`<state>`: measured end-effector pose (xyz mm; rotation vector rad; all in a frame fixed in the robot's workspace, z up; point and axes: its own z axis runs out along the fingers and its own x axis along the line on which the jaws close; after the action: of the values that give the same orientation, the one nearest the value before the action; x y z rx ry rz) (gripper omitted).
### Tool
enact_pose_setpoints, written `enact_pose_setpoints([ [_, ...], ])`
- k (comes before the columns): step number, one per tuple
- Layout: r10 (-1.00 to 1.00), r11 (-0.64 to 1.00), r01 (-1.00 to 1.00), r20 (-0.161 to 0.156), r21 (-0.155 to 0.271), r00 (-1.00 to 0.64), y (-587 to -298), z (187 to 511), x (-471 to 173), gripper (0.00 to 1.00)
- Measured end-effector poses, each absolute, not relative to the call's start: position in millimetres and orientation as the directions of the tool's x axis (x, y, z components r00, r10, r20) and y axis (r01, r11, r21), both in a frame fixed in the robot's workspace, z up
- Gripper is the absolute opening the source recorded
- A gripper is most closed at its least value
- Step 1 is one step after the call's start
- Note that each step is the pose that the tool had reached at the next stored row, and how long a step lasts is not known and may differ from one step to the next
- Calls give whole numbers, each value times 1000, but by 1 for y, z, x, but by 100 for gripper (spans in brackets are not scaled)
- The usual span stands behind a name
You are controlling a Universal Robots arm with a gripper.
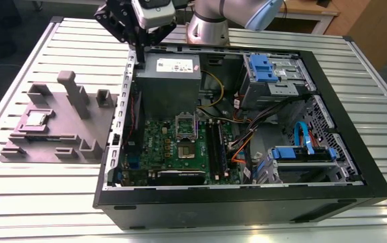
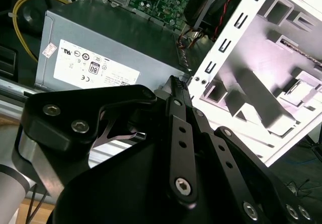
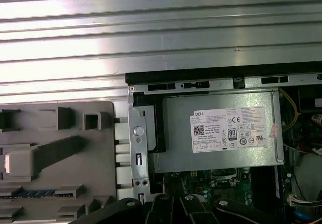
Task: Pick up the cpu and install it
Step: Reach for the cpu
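Hovering beside the power supply (image 1: 168, 68), the arm (image 1: 210, 25) points its empty jaws down, pressed together.

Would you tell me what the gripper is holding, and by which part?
Nothing is held: the gripper hangs shut and empty above a corner of the case, while the cpu lies on the grey block.
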<state>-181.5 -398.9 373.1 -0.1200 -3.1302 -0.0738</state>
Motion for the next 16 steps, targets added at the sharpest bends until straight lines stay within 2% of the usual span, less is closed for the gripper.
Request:
enact_pose_setpoints([
  [16, 76, 996, 77, 11, 47, -997, -399, 372, -187, 11],
])
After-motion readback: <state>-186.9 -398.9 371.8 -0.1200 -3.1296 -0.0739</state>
